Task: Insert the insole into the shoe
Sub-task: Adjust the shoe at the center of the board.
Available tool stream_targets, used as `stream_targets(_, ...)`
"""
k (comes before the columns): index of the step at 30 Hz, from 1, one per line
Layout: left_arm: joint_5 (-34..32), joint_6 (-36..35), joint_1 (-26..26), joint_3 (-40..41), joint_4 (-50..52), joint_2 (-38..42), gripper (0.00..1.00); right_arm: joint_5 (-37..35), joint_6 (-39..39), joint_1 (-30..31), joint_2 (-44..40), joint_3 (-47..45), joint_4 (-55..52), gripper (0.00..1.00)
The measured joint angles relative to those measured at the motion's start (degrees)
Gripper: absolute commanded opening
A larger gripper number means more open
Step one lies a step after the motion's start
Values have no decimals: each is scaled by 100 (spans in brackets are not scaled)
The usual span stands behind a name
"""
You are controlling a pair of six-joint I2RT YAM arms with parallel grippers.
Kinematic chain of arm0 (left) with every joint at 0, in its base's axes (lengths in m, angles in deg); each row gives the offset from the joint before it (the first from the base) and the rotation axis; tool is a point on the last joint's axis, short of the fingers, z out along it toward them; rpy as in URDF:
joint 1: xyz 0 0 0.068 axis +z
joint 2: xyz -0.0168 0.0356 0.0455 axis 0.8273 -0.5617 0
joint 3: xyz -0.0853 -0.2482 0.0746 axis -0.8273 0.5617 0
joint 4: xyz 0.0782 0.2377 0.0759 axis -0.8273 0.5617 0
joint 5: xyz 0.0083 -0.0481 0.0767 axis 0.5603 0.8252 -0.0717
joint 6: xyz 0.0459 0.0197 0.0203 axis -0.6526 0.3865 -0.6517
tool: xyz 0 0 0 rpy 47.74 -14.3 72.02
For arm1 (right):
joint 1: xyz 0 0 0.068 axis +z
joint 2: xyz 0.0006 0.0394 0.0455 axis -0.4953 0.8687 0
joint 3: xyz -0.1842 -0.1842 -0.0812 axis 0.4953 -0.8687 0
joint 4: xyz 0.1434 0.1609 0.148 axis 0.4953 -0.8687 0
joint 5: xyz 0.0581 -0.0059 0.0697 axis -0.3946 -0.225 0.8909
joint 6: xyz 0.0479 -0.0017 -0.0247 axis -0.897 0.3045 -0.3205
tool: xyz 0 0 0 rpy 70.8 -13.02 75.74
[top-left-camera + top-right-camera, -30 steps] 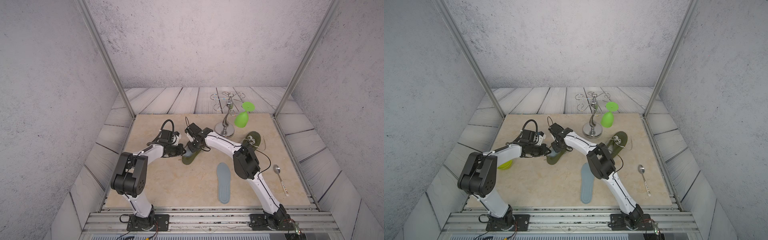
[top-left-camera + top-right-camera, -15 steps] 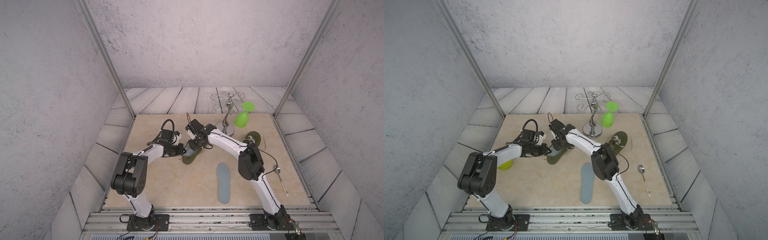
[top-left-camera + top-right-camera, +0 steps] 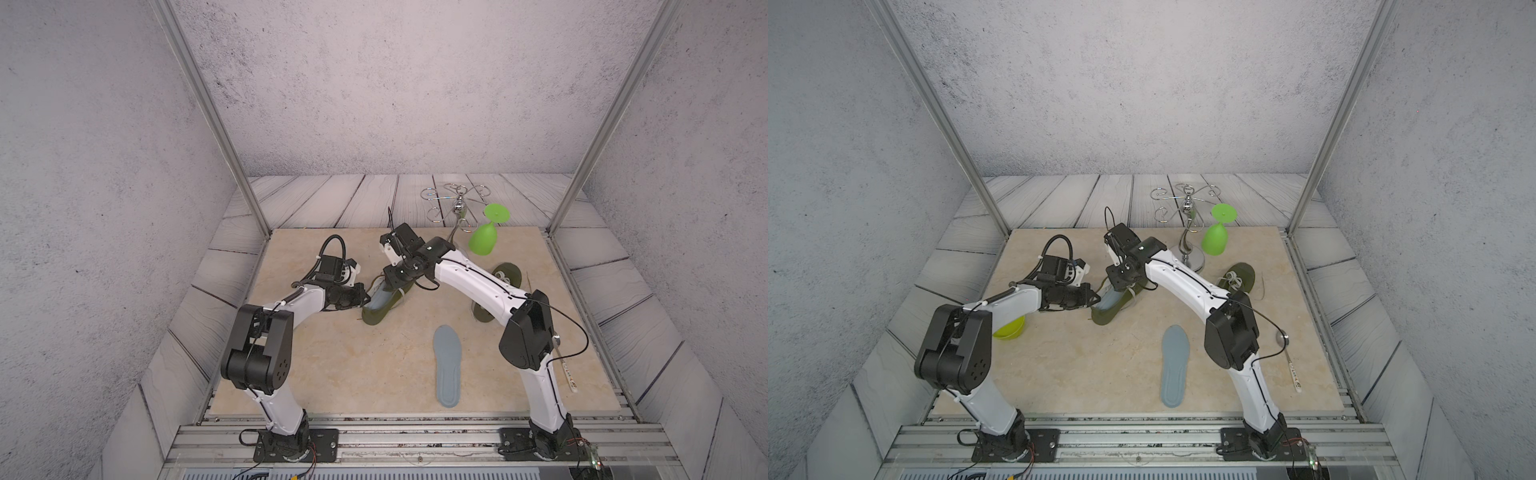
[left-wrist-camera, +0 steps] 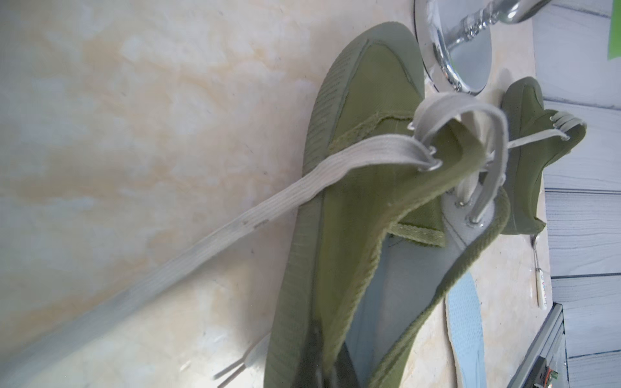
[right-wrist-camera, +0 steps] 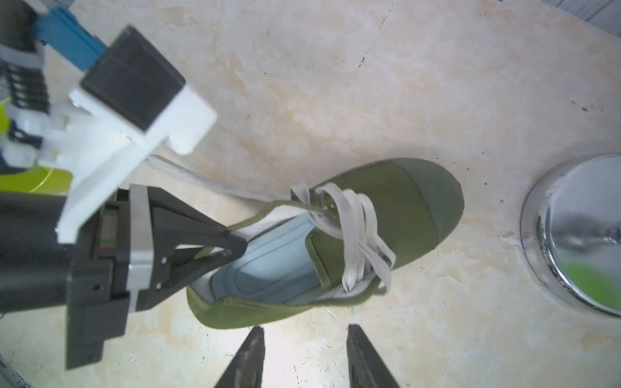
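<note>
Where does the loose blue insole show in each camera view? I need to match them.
In a top view: loose insole, lower middle, flat.
In a top view: loose insole, lower middle too.
Left wrist: alongside the held shoe's open collar.
Right wrist: not in it.
Shared landmark: the held shoe, in all four.

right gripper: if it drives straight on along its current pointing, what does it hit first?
Most likely the shoe: its near side wall lies just ahead of the open right gripper. Depth is unclear, so the tips could touch the table just short of it.
</note>
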State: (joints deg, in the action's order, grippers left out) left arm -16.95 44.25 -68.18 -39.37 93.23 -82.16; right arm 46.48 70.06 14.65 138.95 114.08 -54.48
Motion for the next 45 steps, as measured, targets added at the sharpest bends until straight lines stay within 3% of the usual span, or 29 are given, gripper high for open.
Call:
stream_targets(10,-109,509,570,-911,-157,-568,0,-140,-144,-28,-1071,-1003,35,43)
stream_targets(18,-168,1311,675,-1019,-667,-1316,0,-487,-343,-72,-1991,-2059,81,42)
stream_targets(21,-256,1425,636,-1049,-748,-1353,26,-634,-476,-144,-2400,-2520,133,43)
stream_targets(25,-297,1482,612,-1134,-876,-1342,40,-824,-756,-334,-2994,-3145,175,44)
stream_targets(28,-400,1436,608,-1134,-831,-1204,45,-957,-1003,-557,-3416,-3615,210,47)
stream_targets(35,-791,1088,605,-1134,-341,-278,47,-1231,-1600,-1329,-4188,-4605,186,49)
stream_targets(36,-863,1016,601,-1137,-245,-125,47,-1290,-1661,-1449,-4260,-4719,184,53)
stream_targets(45,-1292,678,339,-1040,452,796,47,-1298,-1867,-2879,-4310,-5517,492,54)
